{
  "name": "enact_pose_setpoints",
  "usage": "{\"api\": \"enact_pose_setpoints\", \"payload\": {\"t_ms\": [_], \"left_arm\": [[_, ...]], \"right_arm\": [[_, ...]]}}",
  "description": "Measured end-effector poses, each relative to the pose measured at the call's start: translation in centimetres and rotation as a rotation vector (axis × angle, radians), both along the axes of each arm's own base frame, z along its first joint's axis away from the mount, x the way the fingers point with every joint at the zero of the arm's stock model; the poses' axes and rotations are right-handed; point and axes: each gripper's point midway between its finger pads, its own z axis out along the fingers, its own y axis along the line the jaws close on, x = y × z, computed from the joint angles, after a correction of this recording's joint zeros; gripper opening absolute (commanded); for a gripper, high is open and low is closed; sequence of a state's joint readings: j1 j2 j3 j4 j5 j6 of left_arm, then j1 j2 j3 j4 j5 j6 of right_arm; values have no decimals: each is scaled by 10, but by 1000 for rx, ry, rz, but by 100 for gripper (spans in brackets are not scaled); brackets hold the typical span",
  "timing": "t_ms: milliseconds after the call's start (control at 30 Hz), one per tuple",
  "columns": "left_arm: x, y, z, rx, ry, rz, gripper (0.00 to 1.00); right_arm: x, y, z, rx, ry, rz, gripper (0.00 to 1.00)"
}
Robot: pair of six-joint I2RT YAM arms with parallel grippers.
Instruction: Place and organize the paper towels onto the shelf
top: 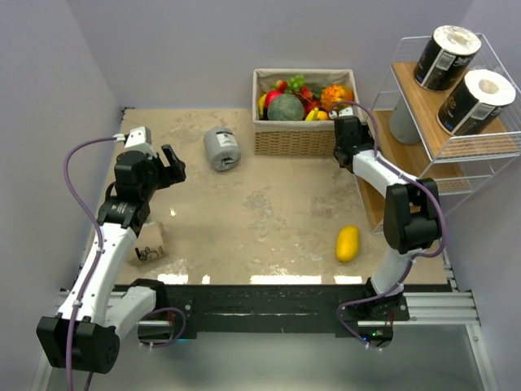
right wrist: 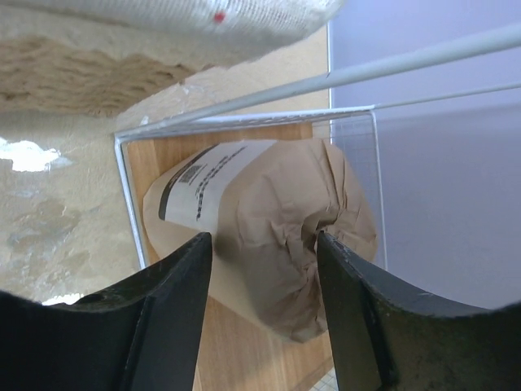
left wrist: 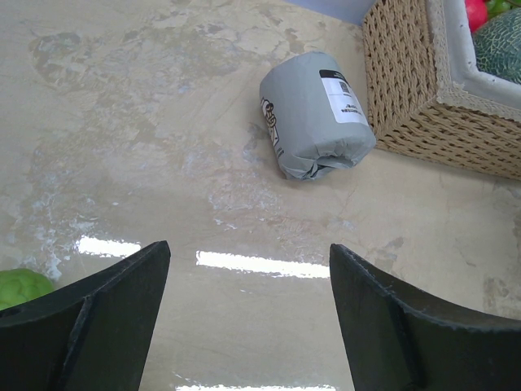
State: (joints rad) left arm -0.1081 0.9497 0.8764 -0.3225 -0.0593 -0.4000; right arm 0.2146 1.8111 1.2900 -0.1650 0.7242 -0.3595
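Nearest on the left of the bench point(top: 269, 212), a loose tan roll point(top: 151, 244) lies beside the left arm's forearm, partly hidden by it. On the near right a yellow mango point(top: 348, 243) lies alone, well apart from that roll.

Farther in, the left pincer point(top: 169, 165) hangs over the left side of the bench. Its jaws are spread wide and hold nothing. Its wrist view shows bare bench between the two dark fingers point(left wrist: 106, 309). Beyond it the grey roll point(top: 221, 148) lies on its side, white label up, just beside the left end of the wicker basket point(top: 297, 138). The basket holds fruit and stands at the far middle.

The right pincer point(right wrist: 262, 240) reaches toward the shelf point(top: 407, 90) at the far right, close to the basket's right end. Its jaws stand apart. In its wrist view a shelved tan roll point(right wrist: 269, 204) lies on a wooden board inside the white wire frame, just past the fingertips. Whether the fingers touch its wrinkled wrapper cannot be told, nor which board it is.

Farthest and highest, two black rolls stand upright side by side on the top board, the far black roll point(top: 446, 55) and the near black roll point(top: 476, 99). A grey shape point(top: 403, 122) sits under that board, mostly hidden.
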Motion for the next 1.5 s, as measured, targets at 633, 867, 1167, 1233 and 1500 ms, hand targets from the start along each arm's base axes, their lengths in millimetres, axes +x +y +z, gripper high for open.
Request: {"api": "enact_pose_setpoints", "payload": {"t_ms": [633,867,1167,1233,1500], "left_arm": [[-1,0,2,0,-7,1,84],[-1,2,2,3,-8,9,85],[-1,4,2,9,-8,23,85],[0,5,2,10,-8,26,85],[0,15,1,24,-6,87,85]], "right_arm": [[-2,50,10,-3,-8,104,38],[0,37,-15,-20,49,75,36],[-1,14,-48,-39,129,24,36],[-2,12,-48,-38,131,18,36],[5,15,-39,10,111,13,39]]}}
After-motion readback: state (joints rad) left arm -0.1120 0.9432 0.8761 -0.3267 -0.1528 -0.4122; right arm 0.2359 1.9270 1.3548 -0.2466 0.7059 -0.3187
